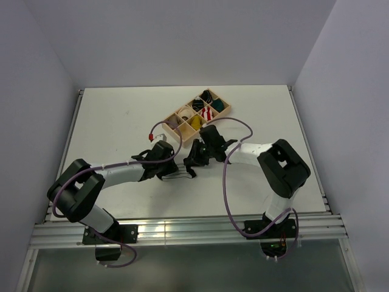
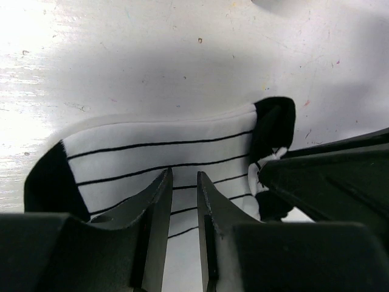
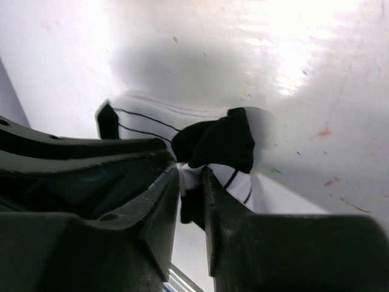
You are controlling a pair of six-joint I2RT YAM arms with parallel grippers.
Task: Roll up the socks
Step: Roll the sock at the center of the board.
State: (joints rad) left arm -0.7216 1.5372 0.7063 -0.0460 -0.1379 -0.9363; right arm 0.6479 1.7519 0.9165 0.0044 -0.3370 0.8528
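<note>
My left pincer (image 2: pixel 183 176) — jaws narrow — is over the middle of the sock (image 2: pixel 158 146); my right pincer (image 3: pixel 191 173), just as narrow, pinches its black end (image 3: pixel 219 143).

Bare table (image 1: pixel 109 121) lies open to us left of the arms and along the right side. Just behind the grippers, the wooden compartment box (image 1: pixel 197 115) blocks the far way. Over the striped sock (image 2: pixel 158 152) the left gripper (image 2: pixel 184 176) and right gripper (image 3: pixel 190 173) crowd close — we find hardly any gap between them.
</note>
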